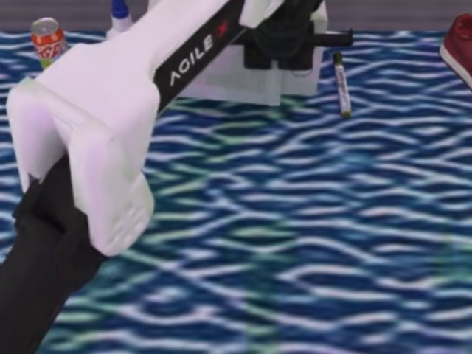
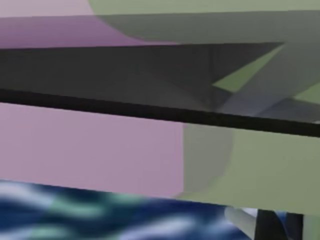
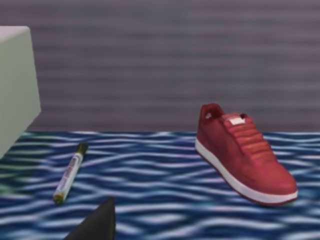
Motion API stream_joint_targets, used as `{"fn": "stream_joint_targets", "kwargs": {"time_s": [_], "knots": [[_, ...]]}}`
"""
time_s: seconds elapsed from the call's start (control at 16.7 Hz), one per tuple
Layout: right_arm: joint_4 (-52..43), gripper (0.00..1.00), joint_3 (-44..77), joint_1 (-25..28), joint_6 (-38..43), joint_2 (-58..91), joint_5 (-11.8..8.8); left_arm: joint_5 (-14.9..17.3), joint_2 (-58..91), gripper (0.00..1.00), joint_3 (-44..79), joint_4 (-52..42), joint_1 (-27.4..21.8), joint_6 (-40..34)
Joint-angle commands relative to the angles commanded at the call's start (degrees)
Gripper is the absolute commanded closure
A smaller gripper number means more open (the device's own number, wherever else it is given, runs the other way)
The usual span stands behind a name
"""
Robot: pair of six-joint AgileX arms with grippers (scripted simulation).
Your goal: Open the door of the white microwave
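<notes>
The white microwave [image 1: 251, 82] stands at the table's far middle, largely hidden under my left arm. My left gripper [image 1: 291, 38] is right at its front, a dark mass over the white body. The left wrist view is filled by the microwave's pale pinkish and greenish panels [image 2: 100, 150] with a dark wedge-shaped gap between them. Which panel is the door cannot be told. A slim pale bar, seemingly the handle [image 2: 241, 218], lies beside a black part of the left gripper [image 2: 267, 227]. My right gripper [image 3: 99, 224] hangs low above the cloth, off to the right, apart from the microwave.
A marker pen [image 1: 341, 82] lies just right of the microwave. A red shoe [image 1: 459, 43] sits at the far right edge. A soda can [image 1: 48, 37] and a blue-capped glue bottle [image 1: 119, 13] stand at the far left. The table carries a blue wavy cloth [image 1: 310, 221].
</notes>
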Motion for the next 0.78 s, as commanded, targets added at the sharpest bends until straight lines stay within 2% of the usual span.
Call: {"fn": "stream_joint_targets", "kwargs": {"time_s": [0.36, 0.78], "knots": [[0.0, 0.0, 0.0, 0.0, 0.0, 0.0, 0.0, 1.4, -9.7, 1.0, -19.7, 9.6, 0.3, 3.2], [0.0, 0.0, 0.0, 0.0, 0.0, 0.0, 0.0, 1.6, -11.5, 1.0, -22.3, 11.3, 0.4, 3.8]]}}
